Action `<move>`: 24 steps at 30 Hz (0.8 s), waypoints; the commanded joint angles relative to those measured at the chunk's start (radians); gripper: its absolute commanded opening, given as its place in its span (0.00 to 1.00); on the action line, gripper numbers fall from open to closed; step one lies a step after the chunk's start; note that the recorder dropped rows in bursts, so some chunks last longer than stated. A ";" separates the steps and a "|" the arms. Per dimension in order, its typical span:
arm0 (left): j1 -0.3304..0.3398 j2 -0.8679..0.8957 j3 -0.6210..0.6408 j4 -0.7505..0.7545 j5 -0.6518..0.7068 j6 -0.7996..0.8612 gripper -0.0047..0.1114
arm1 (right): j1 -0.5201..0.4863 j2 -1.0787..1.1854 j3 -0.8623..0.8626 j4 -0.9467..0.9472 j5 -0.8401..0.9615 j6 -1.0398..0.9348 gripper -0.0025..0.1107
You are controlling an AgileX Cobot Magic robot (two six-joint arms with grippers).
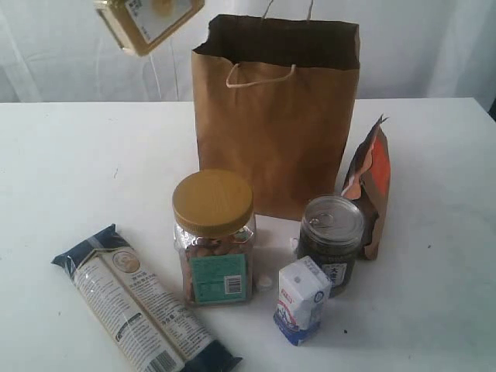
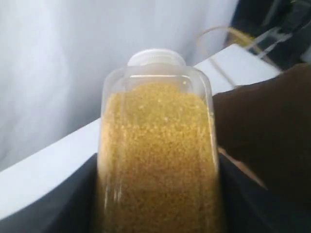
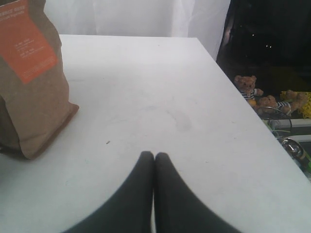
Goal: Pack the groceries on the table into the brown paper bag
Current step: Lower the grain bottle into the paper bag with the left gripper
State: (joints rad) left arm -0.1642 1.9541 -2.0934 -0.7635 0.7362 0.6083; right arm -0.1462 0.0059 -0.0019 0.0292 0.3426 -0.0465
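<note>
Found the table (image 1: 70, 155) white and wide, cropped by the frame at left, right and near edge.

Noted the brown paper bag (image 1: 275, 132) upright at the far middle, mouth open, interior too dark to read, rear handle cut by the top edge. Made it out in the left wrist view only as a dark, blurred brown mass.

Recorded the long dark-blue noodle pack (image 1: 143, 306) flat at the near left, set at an angle, near end clipped by the lower edge.

Logged the yellow-lidded clear jar (image 1: 215, 240) upright before the bag, just beside the pack. Contents brownish, not identifiable.

Noted the orange-brown pouch (image 1: 370, 194) standing just beside the bag's right side. Cannot tell whether touching.

Found the dark metal-lidded jar (image 1: 331, 240) upright in front of the pouch, hiding its lower corner.

Recorded the blue-white carton (image 1: 302, 301) upright at the near right, overlapping the dark jar's base. Contact not determinable.

Located the small white-capped yellow bottle (image 1: 149, 22) in the air at upper left, beside the bag's mouth, tilted, partly cropped.

Confirmed the left gripper (image 2: 156, 194) clamped on that bottle, jaws seen only as dark blurred shapes either side.

Found the right gripper (image 3: 154, 165) with jaws pressed together on nothing, low over bare table near the pouch.

Noted small white crumbs (image 1: 265, 283) between jars, too small to identify.
</note>
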 commanded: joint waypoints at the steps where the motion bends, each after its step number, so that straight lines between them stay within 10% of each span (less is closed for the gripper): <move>1: -0.003 -0.023 -0.073 0.324 -0.132 -0.356 0.04 | -0.001 -0.006 0.002 0.003 -0.007 -0.001 0.02; 4: -0.014 -0.030 -0.083 0.562 -0.269 -0.636 0.04 | -0.001 -0.006 0.002 0.003 -0.007 -0.001 0.02; 12: -0.040 -0.034 0.028 0.591 -0.667 -0.878 0.04 | -0.001 -0.006 0.002 0.003 -0.007 -0.001 0.02; 24: -0.058 -0.041 0.155 0.587 -0.736 -0.881 0.04 | -0.001 -0.006 0.002 0.003 -0.007 -0.001 0.02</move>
State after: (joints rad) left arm -0.2213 1.9521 -1.9267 -0.1604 0.0955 -0.2596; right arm -0.1462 0.0059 -0.0019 0.0292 0.3426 -0.0465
